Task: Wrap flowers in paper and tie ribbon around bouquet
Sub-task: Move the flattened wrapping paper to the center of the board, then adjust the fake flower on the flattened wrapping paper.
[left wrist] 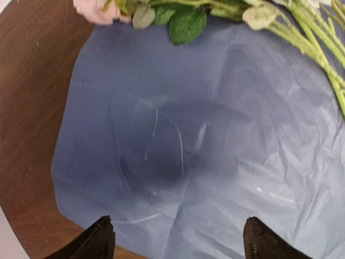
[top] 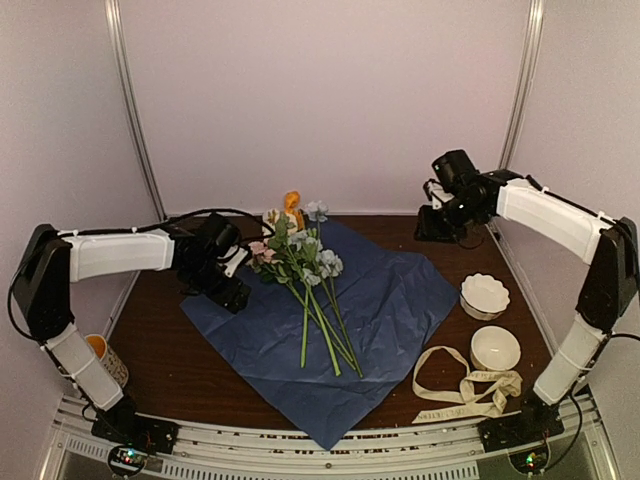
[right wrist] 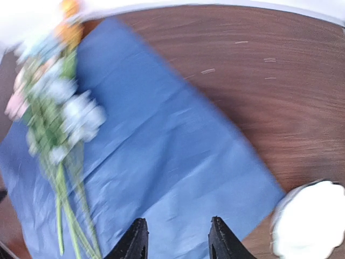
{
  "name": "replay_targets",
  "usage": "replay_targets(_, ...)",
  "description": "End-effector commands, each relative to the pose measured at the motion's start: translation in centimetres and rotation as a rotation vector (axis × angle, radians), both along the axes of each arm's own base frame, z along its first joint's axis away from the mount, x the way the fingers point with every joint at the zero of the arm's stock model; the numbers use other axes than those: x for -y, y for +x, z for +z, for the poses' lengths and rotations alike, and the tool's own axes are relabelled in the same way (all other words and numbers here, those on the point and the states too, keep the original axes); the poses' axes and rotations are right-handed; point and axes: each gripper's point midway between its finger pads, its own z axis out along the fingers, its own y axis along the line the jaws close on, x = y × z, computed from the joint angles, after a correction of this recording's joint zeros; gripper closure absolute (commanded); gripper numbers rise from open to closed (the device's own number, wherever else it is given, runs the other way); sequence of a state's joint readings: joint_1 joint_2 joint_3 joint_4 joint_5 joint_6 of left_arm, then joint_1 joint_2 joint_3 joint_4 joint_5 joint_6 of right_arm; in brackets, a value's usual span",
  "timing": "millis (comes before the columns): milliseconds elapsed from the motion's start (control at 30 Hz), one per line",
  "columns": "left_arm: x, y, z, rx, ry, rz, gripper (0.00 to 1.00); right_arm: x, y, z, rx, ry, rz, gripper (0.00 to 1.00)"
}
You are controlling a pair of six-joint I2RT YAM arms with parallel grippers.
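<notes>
- Flowers (top: pixel 305 262): one bunch, lying on the far left part of the paper, blooms toward the back wall, stems toward the near edge.
- Paper (top: pixel 400 300): blue sheet, spread flat on the table (top: pixel 160 350), corners pointing out.
- Ribbon (top: pixel 470 390): cream, in loose loops right of the paper, touching the plain bowl (top: pixel 495 348).
- Left gripper (left wrist: pixel 180 240): jaws spread wide, empty, above the paper's left corner.
- Right gripper (right wrist: pixel 178 240): jaws partly apart, empty, raised at far right.
- Scalloped bowl (top: pixel 484 295): behind the plain one.
- Mug (top: pixel 105 358): near left.
</notes>
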State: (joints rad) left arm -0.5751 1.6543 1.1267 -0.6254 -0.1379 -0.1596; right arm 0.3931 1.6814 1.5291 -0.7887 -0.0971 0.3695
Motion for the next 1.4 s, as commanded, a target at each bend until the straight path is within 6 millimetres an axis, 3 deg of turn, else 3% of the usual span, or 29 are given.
replay_targets(0,-2.0,-2.6,-1.3,-0.034,-0.03,0.132,0.14,-10.1,-6.7,-2.9,-0.043,-0.015,0.256,0.59)
replay_targets(133,-2.2,-4.7,-4.8,-0.107,-0.072,0.178,0.15,-19.6,-12.5,-5.5,-0.109,0.042,0.464,0.6)
replay_targets(233,-2.9,-5.8,-6.5,-0.13,-0.071,0.221,0.16,-24.7,-15.9,-8.3,-0.166,-0.01,0.584,0.61)
replay_targets(333,-4.5,-7.2,-7.6,-0.135,-0.043,0.267,0.16,-28.4,-17.9,-10.0,-0.187,-0.03,0.671,0.63)
replay_targets(400,-4.9,-7.9,-8.2,-0.144,-0.046,0.277,0.16,-29.6,-18.8,-11.5,-0.205,-0.065,0.7,0.64)
replay_targets(533,-5.2,-8.9,-8.9,-0.157,-0.056,0.294,0.16,-30.2,-20.0,-14.1,-0.271,-0.083,0.702,0.64)
replay_targets(733,-5.4,-9.0,-8.9,-0.154,-0.057,0.308,0.16,-28.0,-20.1,-16.7,-0.298,-0.133,0.655,0.65)
replay_targets(967,-5.5,-9.1,-9.1,-0.163,-0.046,0.309,0.16,-25.0,-19.9,-17.2,-0.299,-0.206,0.616,0.67)
replay_targets(1100,-5.4,-9.1,-9.3,-0.167,-0.037,0.306,0.16,-25.3,-20.5,-15.0,-0.272,-0.141,0.652,0.68)
replay_targets(1267,-4.6,-8.7,-8.6,-0.12,-0.013,0.262,0.16,-26.3,-21.3,-9.2,-0.196,0.042,0.672,0.68)
replay_targets(1367,-4.2,-8.6,-7.8,-0.087,-0.005,0.245,0.16,-24.9,-20.3,-7.1,-0.137,0.048,0.614,0.67)
